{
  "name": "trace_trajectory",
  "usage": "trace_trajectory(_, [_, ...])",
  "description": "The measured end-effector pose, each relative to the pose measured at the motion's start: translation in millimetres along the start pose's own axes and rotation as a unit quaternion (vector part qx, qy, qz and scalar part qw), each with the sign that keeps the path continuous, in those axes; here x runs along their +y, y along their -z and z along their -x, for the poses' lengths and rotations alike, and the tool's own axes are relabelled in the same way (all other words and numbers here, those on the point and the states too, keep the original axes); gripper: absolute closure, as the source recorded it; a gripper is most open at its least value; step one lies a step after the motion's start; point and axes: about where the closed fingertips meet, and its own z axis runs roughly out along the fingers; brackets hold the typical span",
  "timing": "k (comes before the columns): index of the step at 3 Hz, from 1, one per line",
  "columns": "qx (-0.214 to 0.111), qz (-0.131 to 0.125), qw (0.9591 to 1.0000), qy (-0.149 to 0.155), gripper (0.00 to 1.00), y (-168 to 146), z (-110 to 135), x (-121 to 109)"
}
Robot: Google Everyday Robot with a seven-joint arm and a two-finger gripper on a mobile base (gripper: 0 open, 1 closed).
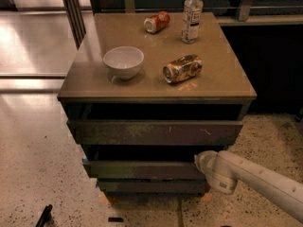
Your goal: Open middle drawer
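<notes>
The gripper [202,163] sat at the three o'clock end of the middle drawer [142,170], close against its front. Whether it was spread or clamped could not be told.

We see the middle drawer [142,170] fronted in dark, matt, worn wood with dull yellowish patches. The gripper [202,161], at that front's right end, sits on an arm [258,181] cased in smooth, pale, plastic-looking shell. The cabinet top [222,74] is smooth with a soft sheen. The bowl [123,62] is glossy white, the gold can [182,69] and red can [156,21] are shiny dented metal, the bottle [191,14] is clear plastic, and the floor [38,150] is speckled stone.
</notes>
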Motion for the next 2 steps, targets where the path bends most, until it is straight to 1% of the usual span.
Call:
trace_trajectory(1, [0.022, 0.012, 0.9996, -0.013, 1.0, 3.8, -17.4, -1.8])
trace_trajectory(2, [0.022, 0.013, 0.9996, -0.013, 1.0, 8.3, -13.7, -2.4])
